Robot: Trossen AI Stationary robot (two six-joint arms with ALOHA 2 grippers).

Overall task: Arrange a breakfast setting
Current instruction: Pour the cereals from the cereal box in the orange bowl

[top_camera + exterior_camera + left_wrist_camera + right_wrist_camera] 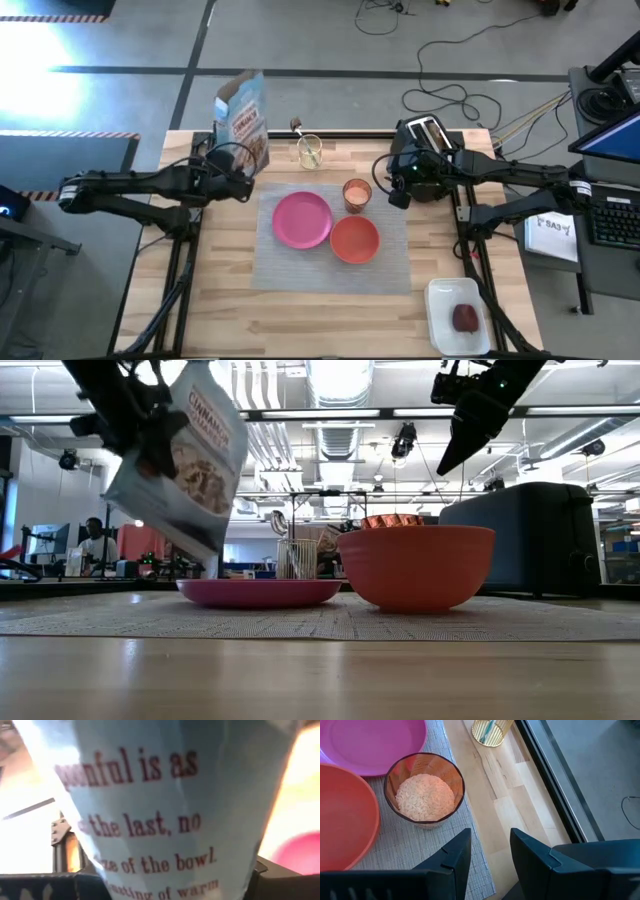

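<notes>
My left gripper is shut on a light-blue cereal box, held up over the table's far left; the box fills the left wrist view. On the grey woven placemat stand a round pink plate, a red-orange bowl and a small orange-tinted cup holding pale grains. My right gripper is open and empty, in the air just right of the cup. A dark-red fruit lies in the white tray. A spoon stands in the clear glass; no toast shows plainly. My left gripper pinches the cereal box between its two fingers, one on each of two opposite faces. The fingers slant down from the table's left. The box is lifted clear of the table and tilted, its lower corner above the plate's rim.
A black toaster stands at the far right, close behind my right arm. A clear glass stands on the wood beyond the placemat. The white tray is at the near right corner. Bare wood lies along the near edge and at the left.
</notes>
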